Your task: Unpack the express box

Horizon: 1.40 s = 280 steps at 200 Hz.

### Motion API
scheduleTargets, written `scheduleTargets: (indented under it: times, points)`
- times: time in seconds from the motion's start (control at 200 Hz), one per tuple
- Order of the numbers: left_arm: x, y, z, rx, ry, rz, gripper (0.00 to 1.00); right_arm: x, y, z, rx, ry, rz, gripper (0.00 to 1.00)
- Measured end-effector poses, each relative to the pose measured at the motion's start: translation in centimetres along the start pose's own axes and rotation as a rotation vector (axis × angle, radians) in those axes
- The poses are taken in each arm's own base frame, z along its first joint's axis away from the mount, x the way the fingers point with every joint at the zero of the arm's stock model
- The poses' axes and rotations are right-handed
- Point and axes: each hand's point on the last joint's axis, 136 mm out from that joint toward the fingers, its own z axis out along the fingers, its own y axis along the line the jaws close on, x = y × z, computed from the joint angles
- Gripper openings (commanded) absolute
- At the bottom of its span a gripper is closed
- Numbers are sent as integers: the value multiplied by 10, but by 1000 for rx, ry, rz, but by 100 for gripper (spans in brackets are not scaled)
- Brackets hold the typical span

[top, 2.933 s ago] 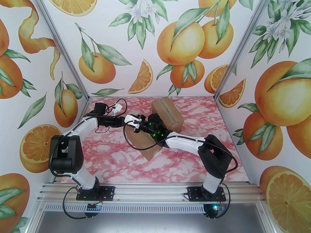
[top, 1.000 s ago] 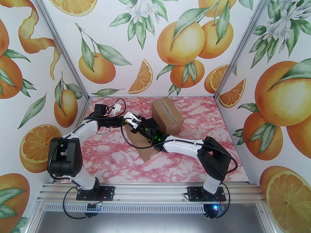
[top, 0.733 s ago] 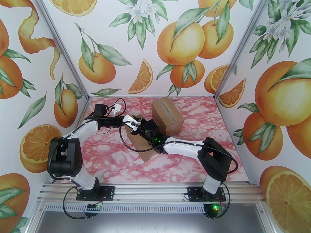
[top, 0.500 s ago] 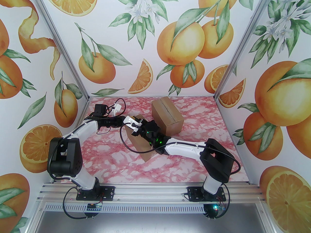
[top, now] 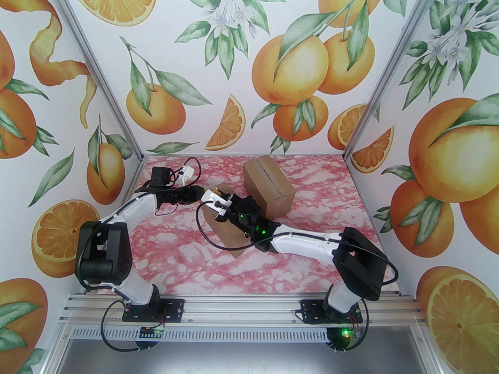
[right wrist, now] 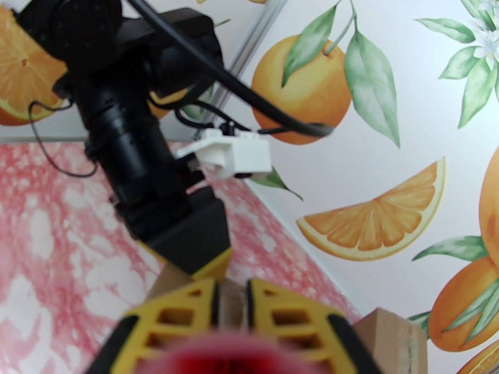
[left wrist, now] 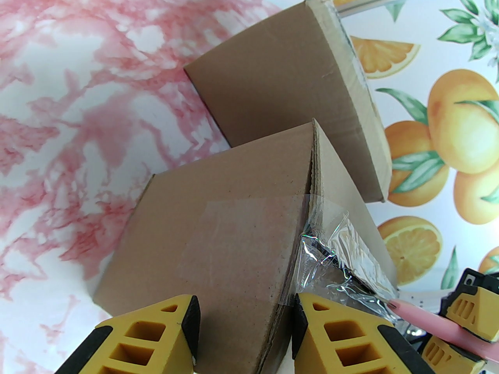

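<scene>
From above, two cardboard boxes stand on the table (top: 175, 255): near box (top: 228, 232) under both wrists, far box (top: 273, 185) behind it.

Left wrist: left gripper (left wrist: 245, 310) is half-spread astride the near box's corner, and I cannot tell if it pinches. Right gripper (left wrist: 448, 325) clenches one pink tool (left wrist: 417, 316) touching loose tape (left wrist: 343, 255).

Right wrist: fingers nearly together.

Both arms have smooth white shell links (top: 134, 208) between boxy black joint housings (top: 103, 253). They stand on flat black base plates (top: 154, 310) at 7 and 5 o'clock in the top view. Black cables (right wrist: 241, 90) run along them, and small green lamps (top: 263, 232) shine on the right wrist. The left gripper (left wrist: 245, 306) and the right gripper (right wrist: 232, 286) have yellow latticed fingers (left wrist: 148, 337) with black pads (left wrist: 193, 318).
</scene>
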Motion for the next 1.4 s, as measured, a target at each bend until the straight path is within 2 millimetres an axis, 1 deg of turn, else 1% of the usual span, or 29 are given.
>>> scheduleTargets:
  times: [0.54, 0.946, 1.206, 1.401]
  points:
    - [5, -8, 7, 1, 16, 0, 40, 1, -1, -23, -11, 5, 2, 0]
    - [7, -9, 7, -10, -2, -13, 39, -1, -5, -40, -15, 5, 31, 0]
    - [2, -7, 6, -39, -30, -9, 38, -3, -6, -51, -11, 12, 39, 0]
    - [-2, -4, 5, -59, -48, -8, 38, -6, -9, -53, -2, 0, 58, 0]
